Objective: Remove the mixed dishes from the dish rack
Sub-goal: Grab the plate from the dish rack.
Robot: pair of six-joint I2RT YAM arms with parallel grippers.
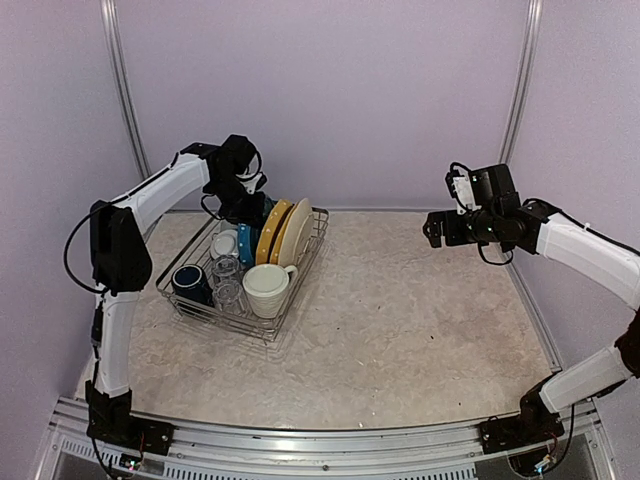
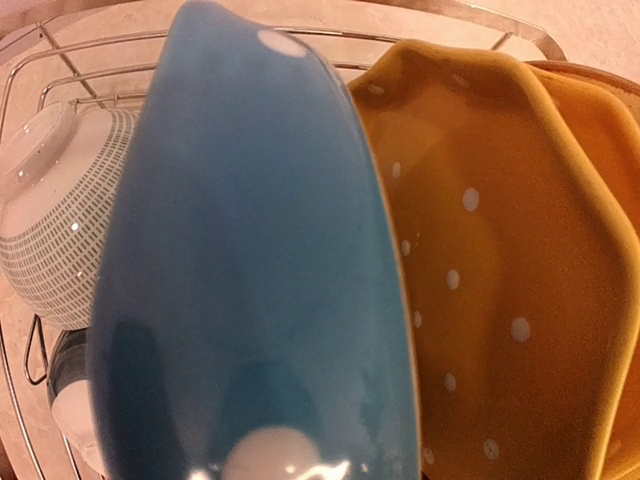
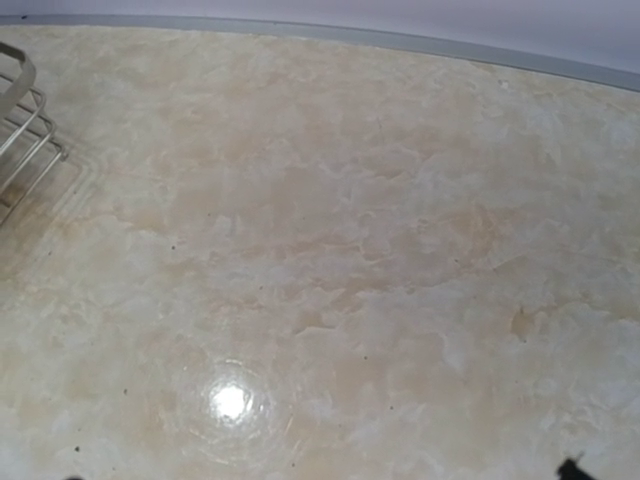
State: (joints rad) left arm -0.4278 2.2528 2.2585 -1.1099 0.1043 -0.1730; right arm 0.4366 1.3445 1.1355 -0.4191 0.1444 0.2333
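The dish rack (image 1: 303,282) stands at the left of the table. In it stand a blue plate (image 1: 246,243), a yellow dotted plate (image 1: 271,231) and a cream plate (image 1: 297,230), on edge. A large cream mug (image 1: 267,289), a navy mug (image 1: 189,281), two clear glasses (image 1: 228,268) and a line-patterned bowl (image 1: 223,242) sit in front. My left gripper (image 1: 247,208) is low over the rack's back end, at the blue plate's top rim. The blue plate (image 2: 250,270) fills the left wrist view and hides the fingers; the yellow plate (image 2: 480,270) is beside it. My right gripper (image 1: 433,228) hangs open and empty above the table's right side.
The patterned bowl (image 2: 60,220) and the rack's wire rim (image 2: 70,78) show left of the blue plate. A corner of the rack (image 3: 22,125) shows at the left edge of the right wrist view, over bare beige table (image 3: 340,250). Walls enclose the table.
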